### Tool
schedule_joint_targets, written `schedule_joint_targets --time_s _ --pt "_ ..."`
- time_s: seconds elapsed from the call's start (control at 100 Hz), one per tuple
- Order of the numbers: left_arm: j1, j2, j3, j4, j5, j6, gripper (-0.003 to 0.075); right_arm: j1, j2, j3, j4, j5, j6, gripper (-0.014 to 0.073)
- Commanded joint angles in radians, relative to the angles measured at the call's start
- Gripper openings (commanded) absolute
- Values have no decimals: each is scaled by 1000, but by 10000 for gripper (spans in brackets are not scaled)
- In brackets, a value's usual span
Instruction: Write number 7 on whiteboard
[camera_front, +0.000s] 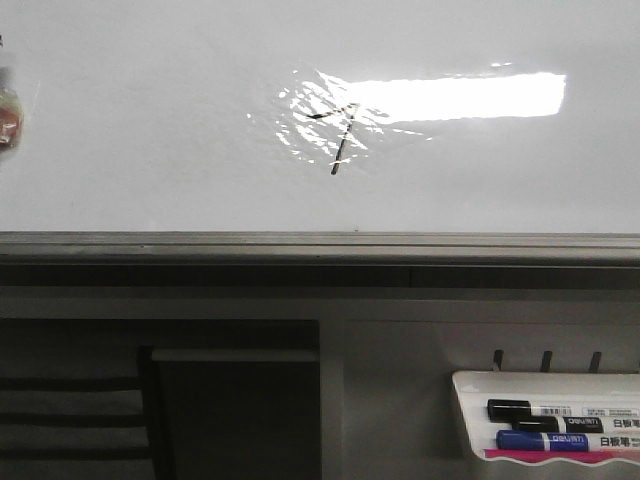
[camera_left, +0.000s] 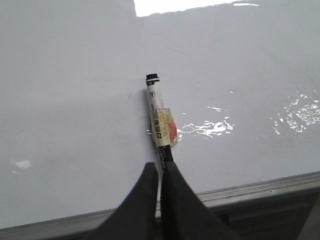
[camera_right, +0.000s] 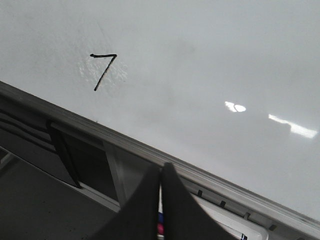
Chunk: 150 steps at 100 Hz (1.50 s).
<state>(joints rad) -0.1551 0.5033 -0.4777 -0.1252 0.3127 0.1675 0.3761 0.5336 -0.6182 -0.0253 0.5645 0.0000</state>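
The whiteboard (camera_front: 150, 120) fills the upper part of the front view, with a grey rail (camera_front: 300, 245) along its lower edge. The number 7 (camera_front: 340, 135) is drawn in thin black strokes beside the bright light reflection; it also shows in the right wrist view (camera_right: 102, 70). Neither gripper shows in the front view. In the left wrist view my left gripper (camera_left: 160, 167) is empty; a black-and-white marker (camera_left: 160, 115) is on the whiteboard (camera_left: 65, 100) beyond its fingers. My right gripper (camera_right: 161, 167) is shut and empty, below the rail and over the tray.
A small white marker tray (camera_front: 470, 400) hangs below the rail at the lower right and holds a black marker (camera_front: 530, 410) and a blue marker (camera_front: 545, 440). Dark frame and panels (camera_front: 240, 410) lie under the rail. A coloured object (camera_front: 8, 110) sits at the board's left edge.
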Motion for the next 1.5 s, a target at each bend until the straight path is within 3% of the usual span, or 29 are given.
schedule_joint_targets --time_s 0.0,0.19,0.36,0.65,1.019,1.179,1.489 --pt "-6 -2 -26 -9 -85 -6 -20 -5 4 -25 -9 -73 -8 -71" --pt "31 -119 87 28 -178 -6 -20 -5 4 -25 -9 -69 -8 -71" --pt "83 -275 254 -72 -291 -6 -20 -5 4 -25 -9 -69 -8 -71" --pt "132 -490 448 -118 -302 -6 -20 -5 4 -25 -9 -69 -8 -71" --pt "136 -534 512 -115 -362 -8 -20 -5 4 -25 -9 -69 -8 -71" --pt "136 -538 512 63 -358 -198 -20 -5 4 -25 -9 -69 -8 -71" --pt "137 -538 512 74 -354 -207 -20 -5 4 -25 -9 -69 -8 -71"
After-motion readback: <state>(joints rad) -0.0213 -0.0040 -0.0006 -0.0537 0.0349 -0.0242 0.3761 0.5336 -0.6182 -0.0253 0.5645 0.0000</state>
